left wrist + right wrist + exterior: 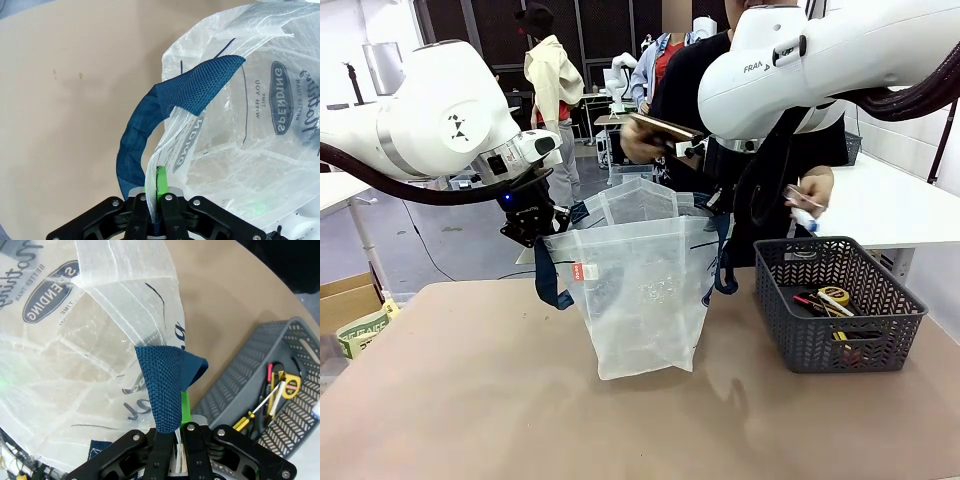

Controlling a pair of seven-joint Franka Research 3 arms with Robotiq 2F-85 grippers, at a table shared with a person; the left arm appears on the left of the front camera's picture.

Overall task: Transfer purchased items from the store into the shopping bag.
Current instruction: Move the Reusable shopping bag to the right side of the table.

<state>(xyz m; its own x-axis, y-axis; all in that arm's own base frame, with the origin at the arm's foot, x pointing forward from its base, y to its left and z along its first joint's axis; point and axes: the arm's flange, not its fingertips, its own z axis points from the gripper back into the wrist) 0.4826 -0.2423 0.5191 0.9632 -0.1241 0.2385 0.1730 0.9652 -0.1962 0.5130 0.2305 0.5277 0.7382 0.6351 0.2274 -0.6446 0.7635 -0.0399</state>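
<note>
As two end effectors [156, 180] [179, 412] grip it, one bag [640, 300]

The right end effector [176, 412] is clamped on the navy strap [162, 385] of the shopping bag [75, 365], beside which a grey basket [235, 375] on the tan surface [225, 300] holds screwdrivers [246, 418].

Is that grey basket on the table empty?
No, several small items, yellow, red and dark, lie inside the grey basket.
</note>
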